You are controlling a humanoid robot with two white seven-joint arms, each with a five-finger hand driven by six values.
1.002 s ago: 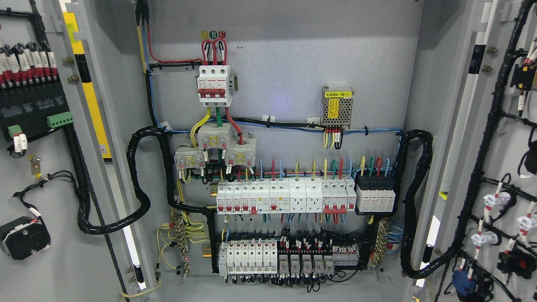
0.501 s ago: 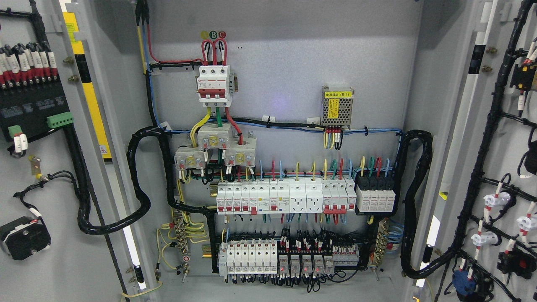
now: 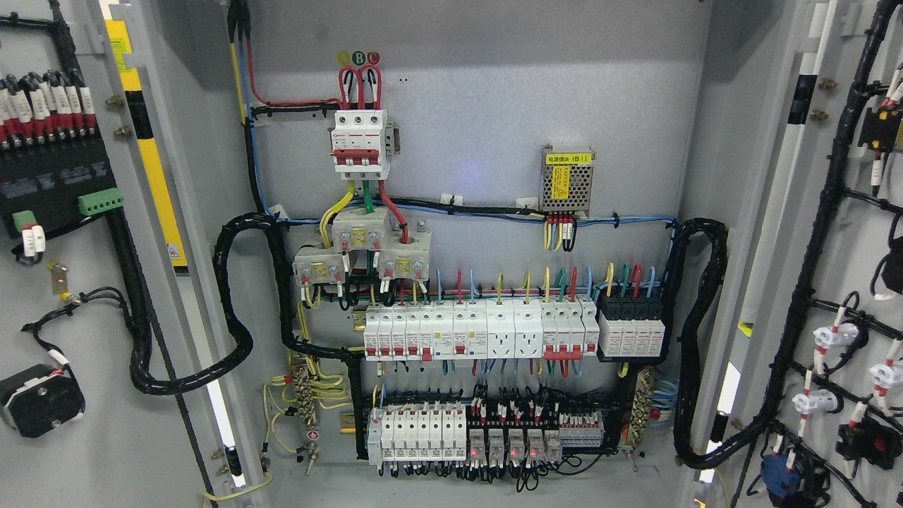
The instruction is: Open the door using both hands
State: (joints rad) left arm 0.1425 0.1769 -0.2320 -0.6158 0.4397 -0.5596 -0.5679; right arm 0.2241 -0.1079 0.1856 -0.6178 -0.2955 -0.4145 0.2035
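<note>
Nothing has moved: both upright doors, left door [image 3: 42,451] and right door [image 3: 857,247], stand swung outward.

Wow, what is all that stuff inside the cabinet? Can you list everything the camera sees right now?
Left door: one, grey, swung open at far left, carrying black modules and wiring.
Right door: one, grey, swung open at far right, with black cable harness and white connectors.
Main breaker: one, white with red levers, upper middle of back panel.
Power supply: one, metal mesh with yellow label, right of the breaker.
Upper breaker row: one row, white, red and black, middle.
Lower breaker row: one row, white, some red lights, bottom.
Black conduits: two thick loops, one each side.
Robot hands: none in view.
</note>
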